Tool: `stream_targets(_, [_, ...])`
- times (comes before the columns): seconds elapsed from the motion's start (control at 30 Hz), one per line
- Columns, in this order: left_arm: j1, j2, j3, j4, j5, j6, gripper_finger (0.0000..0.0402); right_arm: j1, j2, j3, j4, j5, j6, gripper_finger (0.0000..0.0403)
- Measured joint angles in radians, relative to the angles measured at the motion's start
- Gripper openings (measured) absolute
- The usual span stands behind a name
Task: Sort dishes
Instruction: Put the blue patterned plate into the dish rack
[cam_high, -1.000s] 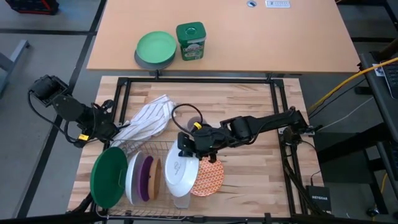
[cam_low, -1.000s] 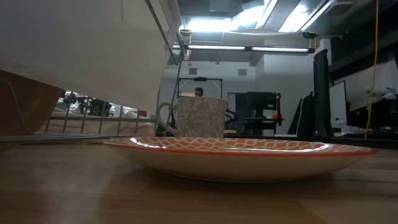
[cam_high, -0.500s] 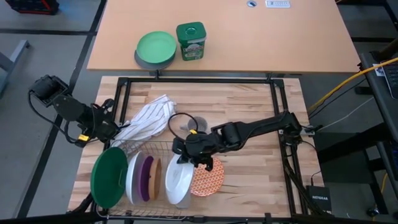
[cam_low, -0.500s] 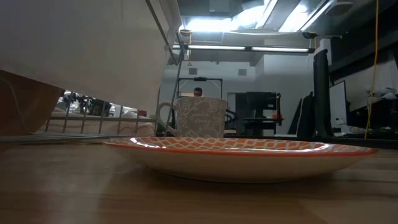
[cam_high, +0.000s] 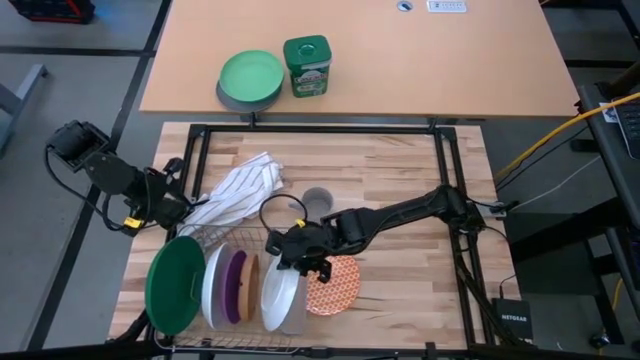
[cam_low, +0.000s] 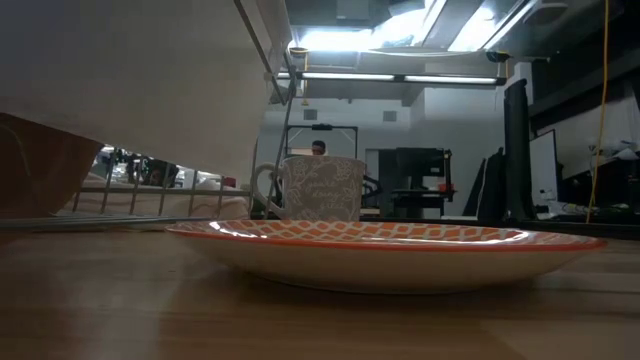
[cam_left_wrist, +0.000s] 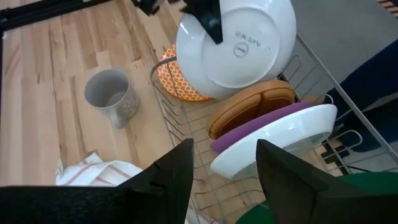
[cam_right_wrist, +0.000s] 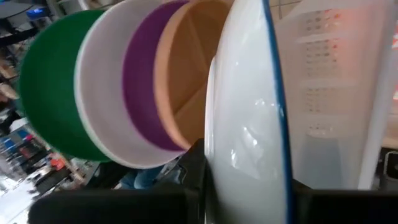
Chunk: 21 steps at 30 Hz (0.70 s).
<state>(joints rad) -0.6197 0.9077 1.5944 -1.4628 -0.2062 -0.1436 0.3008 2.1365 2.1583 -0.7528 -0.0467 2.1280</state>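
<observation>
- Right gripper (cam_high: 297, 252) is clamped on the white plate (cam_high: 278, 296), held on edge over the rack (cam_high: 262, 238), probably just beside the brown plate (cam_left_wrist: 252, 107).
- Left gripper (cam_left_wrist: 222, 163) is parked apart, partly open.

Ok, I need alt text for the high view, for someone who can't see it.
The right gripper holds a white plate on edge in a wire dish rack, beside brown, purple, white and dark green plates. An orange patterned plate lies flat alongside; the left gripper waits by a striped cloth.
</observation>
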Motion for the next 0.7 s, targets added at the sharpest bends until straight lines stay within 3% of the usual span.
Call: stream_targets(0.7, [0.0, 0.0, 0.0, 0.0, -0.015, 0.021, 0.0162, -0.042, 0.058, 0.0, -0.052, 0.037, 0.014, 0.0042])
